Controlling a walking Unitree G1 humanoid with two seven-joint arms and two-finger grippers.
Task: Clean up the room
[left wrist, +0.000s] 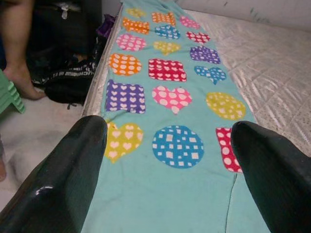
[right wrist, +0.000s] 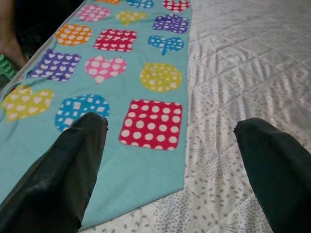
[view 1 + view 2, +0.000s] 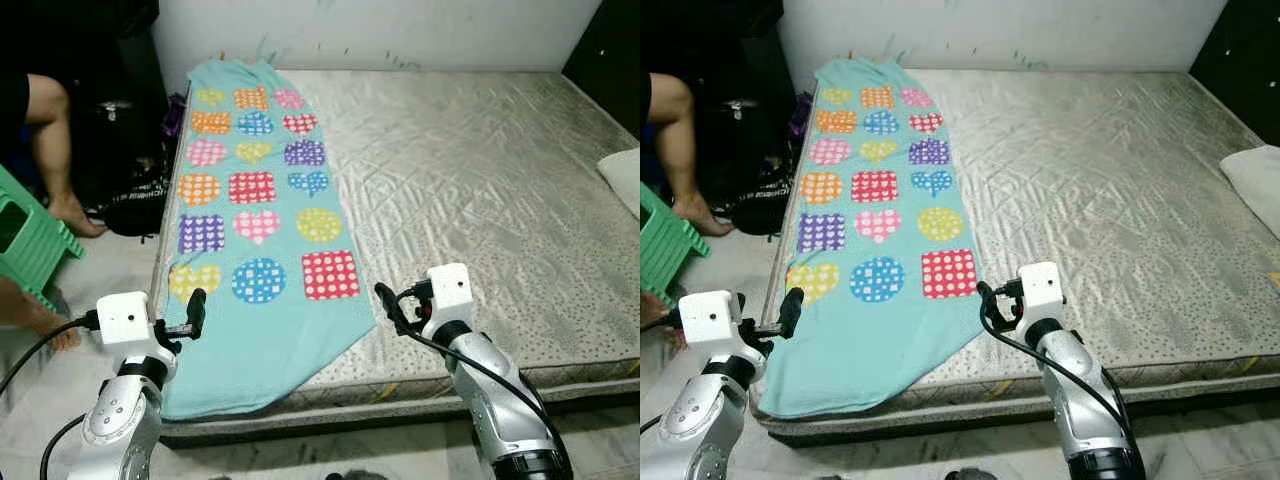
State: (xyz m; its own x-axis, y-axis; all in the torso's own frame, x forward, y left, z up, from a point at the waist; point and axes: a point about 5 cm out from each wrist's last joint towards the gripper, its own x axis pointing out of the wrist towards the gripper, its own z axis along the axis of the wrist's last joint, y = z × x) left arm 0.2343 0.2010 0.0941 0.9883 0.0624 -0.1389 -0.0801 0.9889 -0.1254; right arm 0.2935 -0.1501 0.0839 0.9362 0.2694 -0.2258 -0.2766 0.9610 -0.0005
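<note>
Blanket: a turquoise blanket [image 3: 262, 210] printed with dotted hearts, squares and circles lies flat along the left strip of the bare mattress [image 3: 470, 190], its near end drooping over the mattress edge.
Left tool: the left tool [image 3: 196, 312] hovers at the near left corner of the blanket, fingers spread wide in the left wrist view, gripping nothing.
Right tool: the right tool [image 3: 388, 306] hangs just beside the blanket's near right edge, over the mattress, fingers [image 2: 80, 160] wide apart as well, nothing held.
Handling: I'd call this light, soft and floppy; it will sag and fold the moment it lifts, no risk of breakage, some chance of slipping from a thin pinch.
Where to grab: the two near corners look best, one per tool, pinching a bunched fold of cloth.
Bystander: a person's bare leg [image 3: 55, 150] and a green stool [image 3: 30, 240] sit on the floor to the left.
Hard to make out: dark bags [image 3: 135, 205] by the bed are too shadowed to name; a pale pillow [image 3: 625, 180] is cut off at the right edge; the blanket's hanging hem is partly hidden behind the left arm.
</note>
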